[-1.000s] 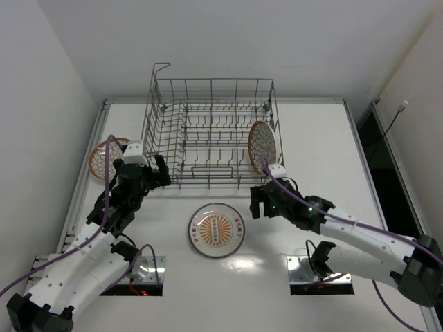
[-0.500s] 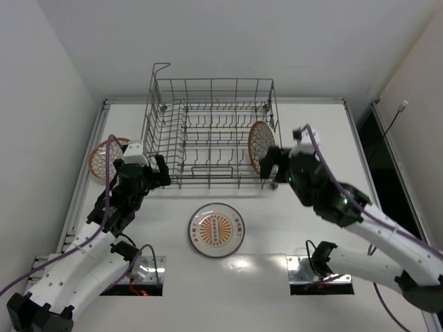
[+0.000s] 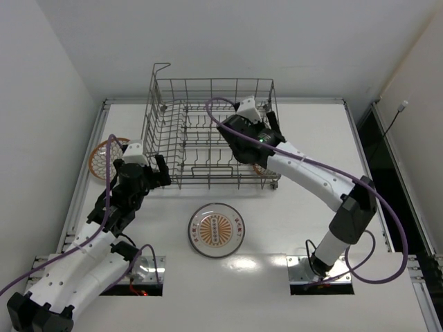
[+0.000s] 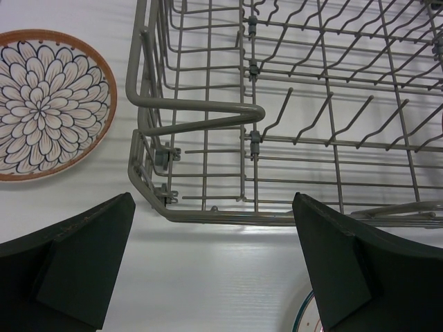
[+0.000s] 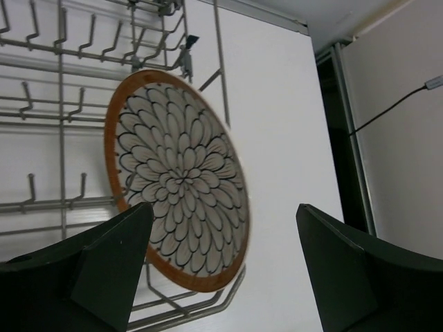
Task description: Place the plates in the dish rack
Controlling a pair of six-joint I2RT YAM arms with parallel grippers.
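We see one patterned plate (image 5: 176, 180) standing at the right end of the dish rack (image 3: 208, 185), the right gripper (image 5: 225, 211) over it, fingers spread, empty. The left gripper (image 4: 213, 200) is spread too, by the rack's near-left corner. Next, we'd judge: grasp the standing plate.

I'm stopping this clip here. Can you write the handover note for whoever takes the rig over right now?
Left end effector: open, empty, at the dish rack's near-left corner.
Right end effector: open, over the rack's right end, gripping nothing.
Done: one lattice plate stands on edge in the rack's right end.
Left: second lattice plate lies flat on the table left of the rack; sunburst plate lies flat in front of it. Both need loading.
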